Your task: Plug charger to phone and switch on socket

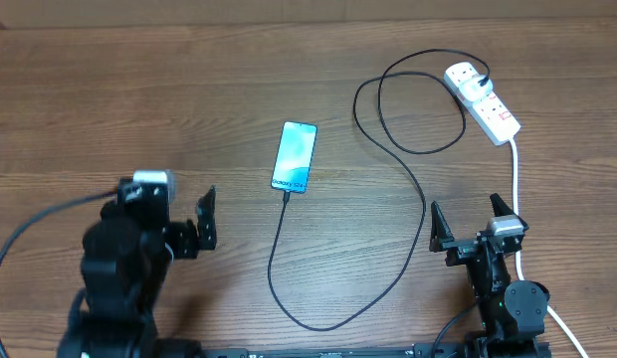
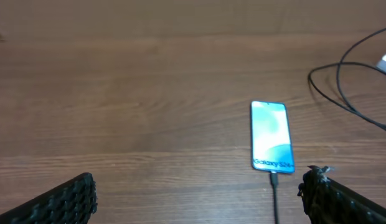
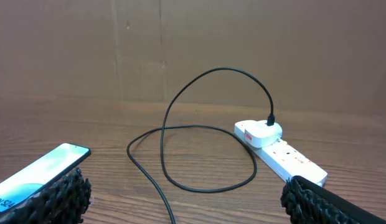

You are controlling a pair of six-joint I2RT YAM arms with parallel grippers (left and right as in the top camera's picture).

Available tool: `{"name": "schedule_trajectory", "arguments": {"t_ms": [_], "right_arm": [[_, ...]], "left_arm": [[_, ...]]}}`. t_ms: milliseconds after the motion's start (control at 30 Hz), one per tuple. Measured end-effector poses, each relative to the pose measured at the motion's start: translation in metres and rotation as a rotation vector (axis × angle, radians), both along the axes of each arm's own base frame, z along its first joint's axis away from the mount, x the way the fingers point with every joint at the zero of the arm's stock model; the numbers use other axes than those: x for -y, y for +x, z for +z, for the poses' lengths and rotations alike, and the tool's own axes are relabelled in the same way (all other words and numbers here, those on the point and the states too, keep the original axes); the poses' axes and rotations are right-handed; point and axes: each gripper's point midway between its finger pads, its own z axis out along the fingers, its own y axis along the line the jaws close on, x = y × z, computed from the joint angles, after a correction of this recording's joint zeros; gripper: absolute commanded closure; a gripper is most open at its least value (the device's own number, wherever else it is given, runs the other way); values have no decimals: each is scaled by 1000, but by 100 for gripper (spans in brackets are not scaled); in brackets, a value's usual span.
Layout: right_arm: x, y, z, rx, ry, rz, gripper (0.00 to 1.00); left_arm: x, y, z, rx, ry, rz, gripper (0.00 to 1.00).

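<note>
Left tool point(image 2: 199, 182): released, fingers point(image 2: 62, 202) spread wide, grasping nothing; stands at the front left of the bench point(image 1: 109, 89), facing the phone point(image 1: 295, 156). Right tool point(image 1: 470, 221): likewise released, jaws apart, grasping nothing; stands at the front right, just beside the thick white cord point(image 1: 514, 174). Phone: lies flat near the bench's middle, screen up and lit, reading "Galaxy S24"; well apart from both tools. Charger point(image 3: 230, 70): thin black cable, connector tip meeting the phone's near short edge; runs from there toward the front, curves in a broad bend to the right, then climbs toward the rear right and forms a loop ahead of the socket point(image 1: 485, 102). Plug point(image 3: 271, 119): seated in the outlet at the socket's far end. Socket: white strip lying aslant at the rear right, red switches point(image 3: 246, 131) on top; whether on or off cannot be told. Thick white cord: leaves the socket's near end and passes close by the right tool toward the front edge.
</note>
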Motion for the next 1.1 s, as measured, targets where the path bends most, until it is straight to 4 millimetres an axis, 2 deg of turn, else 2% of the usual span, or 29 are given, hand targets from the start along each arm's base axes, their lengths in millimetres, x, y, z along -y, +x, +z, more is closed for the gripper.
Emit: {"name": "schedule_trajectory", "arguments": {"t_ms": [233, 433, 567, 1100], "right_arm": [[0, 0, 0, 0, 0, 0, 0], [0, 0, 0, 0, 0, 0, 0], [0, 0, 0, 0, 0, 1, 0], [0, 0, 0, 0, 1, 1, 0]], "left_arm": [[-17, -11, -30, 36, 9, 65, 0], [-30, -21, -29, 156, 3, 122, 0], [-36, -24, -37, 210, 0, 145, 0], [-33, -9, -43, 466, -4, 117, 0]]}}
